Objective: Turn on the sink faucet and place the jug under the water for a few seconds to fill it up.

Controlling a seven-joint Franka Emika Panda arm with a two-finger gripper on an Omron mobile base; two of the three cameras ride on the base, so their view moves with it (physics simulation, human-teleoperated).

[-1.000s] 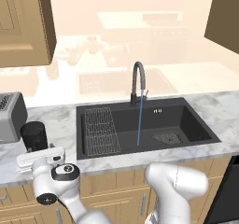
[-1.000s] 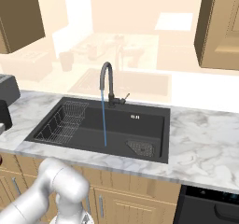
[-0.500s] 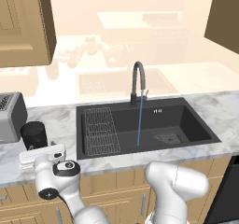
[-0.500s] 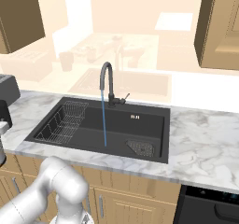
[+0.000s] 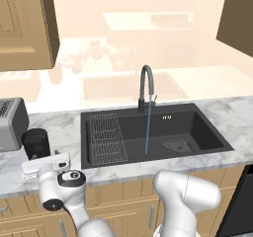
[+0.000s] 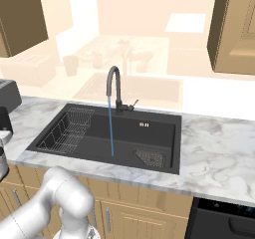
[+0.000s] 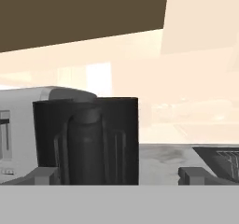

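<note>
Marble counter (image 5: pixel 64 132): faucet (image 5: pixel 145 85) on, water (image 5: pixel 147 127) falling into the sink (image 5: pixel 197 127); jug (image 5: pixel 36 143) stands ungrasped at left, open gripper (image 7: pixel 119 175) near it, filling remains.

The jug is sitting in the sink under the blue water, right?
No. The jug stands on the counter beside the toaster, left of the sink, as the left base view shows. The water falls into the sink with nothing under it.

The marble counter (image 5: pixel 64 127) carries the jug (image 5: pixel 36 143), beside the toaster (image 5: pixel 12 124), left of the sink (image 5: pixel 183 127).
</note>
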